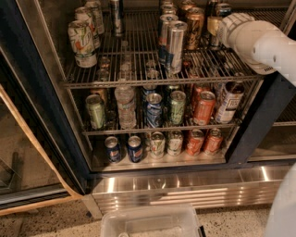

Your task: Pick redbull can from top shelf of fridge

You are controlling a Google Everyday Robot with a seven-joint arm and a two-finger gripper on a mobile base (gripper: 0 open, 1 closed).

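**Redbull can, top shelf: handling entry**

Fridge, door open. Top shelf, wire bars. My hand is at its 2 o'clock corner; spread or pressed together, I cannot tell. Redbull can stands upright at the hand's 12 o'clock, just beside it. I judge it light, thin-walled and slick: grip mid-body, gently.

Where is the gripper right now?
In the camera view the gripper is over the right rear of the top shelf, just right of the brown-gold can.
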